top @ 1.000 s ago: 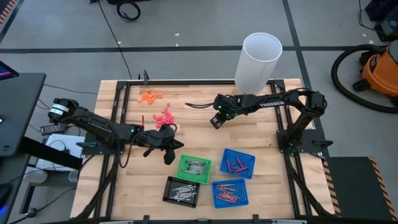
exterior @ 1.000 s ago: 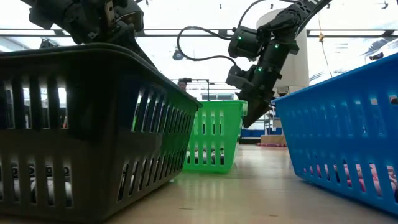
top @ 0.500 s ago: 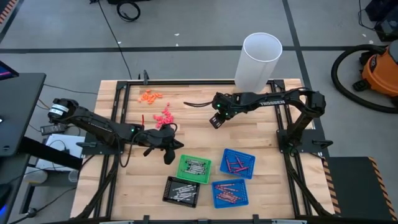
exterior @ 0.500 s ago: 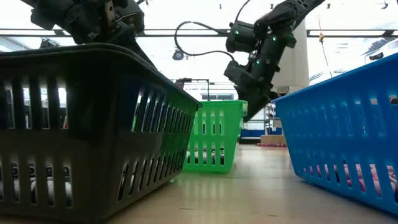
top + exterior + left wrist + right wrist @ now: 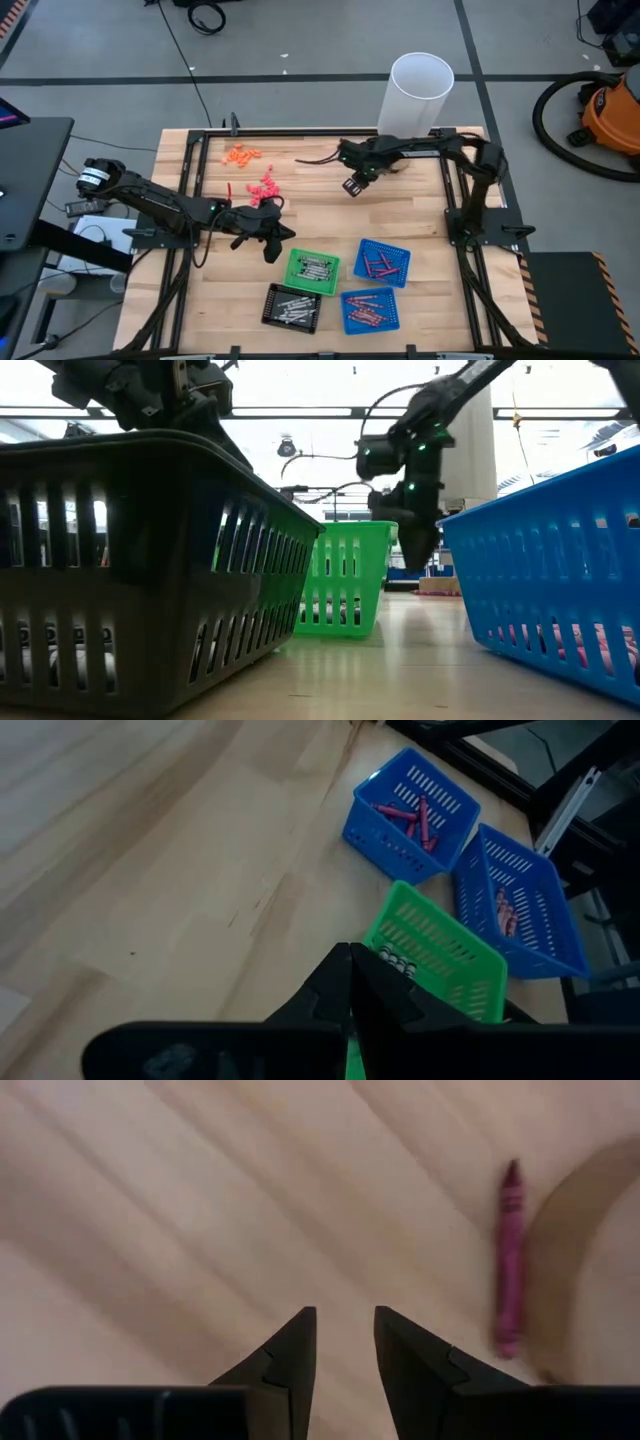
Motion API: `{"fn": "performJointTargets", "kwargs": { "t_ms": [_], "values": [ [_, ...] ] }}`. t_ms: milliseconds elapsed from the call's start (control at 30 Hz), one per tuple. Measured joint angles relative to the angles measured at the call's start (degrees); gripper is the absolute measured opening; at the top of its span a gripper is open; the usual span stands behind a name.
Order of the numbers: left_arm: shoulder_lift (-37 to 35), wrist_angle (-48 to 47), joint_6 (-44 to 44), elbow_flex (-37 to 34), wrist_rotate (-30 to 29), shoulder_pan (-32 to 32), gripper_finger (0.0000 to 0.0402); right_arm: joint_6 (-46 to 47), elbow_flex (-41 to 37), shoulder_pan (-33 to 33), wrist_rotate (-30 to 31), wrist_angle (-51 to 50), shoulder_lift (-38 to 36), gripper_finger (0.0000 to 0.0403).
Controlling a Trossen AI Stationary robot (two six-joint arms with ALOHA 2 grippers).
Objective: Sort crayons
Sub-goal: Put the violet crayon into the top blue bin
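Crayon magenta, label unreadable, maybe blurred; right fingers parted, empty; left fingers clenched.

The black basket (near the low camera) seemingly hides most of the table.
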Motion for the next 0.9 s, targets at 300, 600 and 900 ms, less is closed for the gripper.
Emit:
{"fn": "performJointTargets", "kwargs": {
  "t_ms": [300,600,900],
  "values": [
    [0.0,-0.1,0.2,0.0,0.1,1.0,0.0015,-10.0,11.7,-2.7,11.0,-6.8,9.1,0.0116],
    [0.0,-0.1,-0.1,0.0,0.1,1.0,0.0015,-14.0,17.1,-8.1,4.5,-9.2,12.7,0.0159],
    [0.0,-0.3,-0.1,0.0,0.1,1.0,0.0015,-16.6,16.8,-11.3,0.4,-10.5,14.0,0.0253]
  ]
}}
